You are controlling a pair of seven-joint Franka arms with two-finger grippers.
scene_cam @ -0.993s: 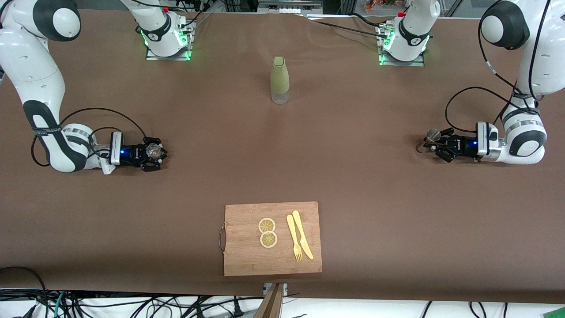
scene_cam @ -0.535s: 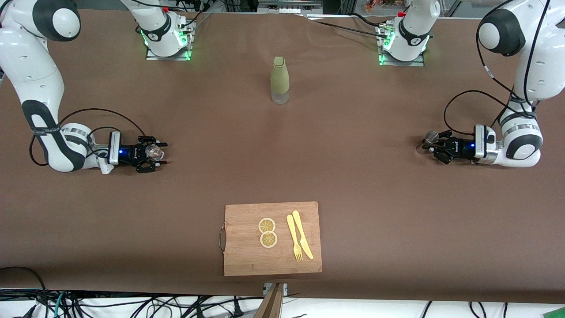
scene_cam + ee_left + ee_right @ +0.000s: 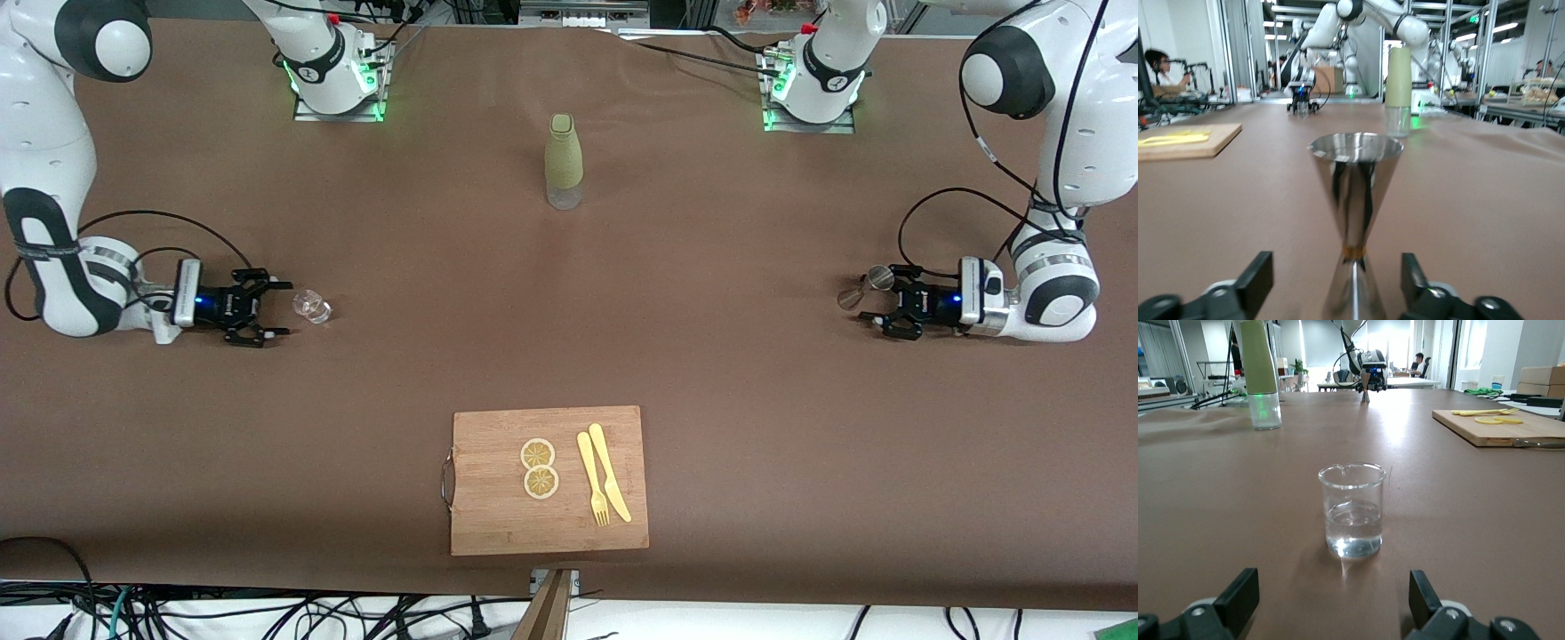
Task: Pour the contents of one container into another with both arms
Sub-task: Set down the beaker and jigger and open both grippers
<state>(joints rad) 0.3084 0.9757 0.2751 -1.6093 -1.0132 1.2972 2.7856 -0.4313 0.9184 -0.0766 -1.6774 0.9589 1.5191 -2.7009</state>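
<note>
A small glass beaker (image 3: 312,307) with a little clear liquid stands on the brown table toward the right arm's end. My right gripper (image 3: 264,307) lies low just short of it, open, its fingers apart from the glass. The right wrist view shows the beaker (image 3: 1351,510) ahead of the open right gripper (image 3: 1331,590). A steel jigger (image 3: 867,286) stands toward the left arm's end. My left gripper (image 3: 887,302) is open beside it, touching nothing. In the left wrist view the jigger (image 3: 1355,193) rises close between the spread fingers (image 3: 1258,280).
A tall pale green bottle (image 3: 564,160) stands mid-table near the arm bases. A wooden cutting board (image 3: 498,524) lies near the front edge with two lemon slices (image 3: 539,468) and a yellow fork and knife (image 3: 603,476) on it.
Both grippers have opened, and the right one has drawn back toward its own end of the table. The beaker and the jigger, held a second ago, now stand free on the table.
</note>
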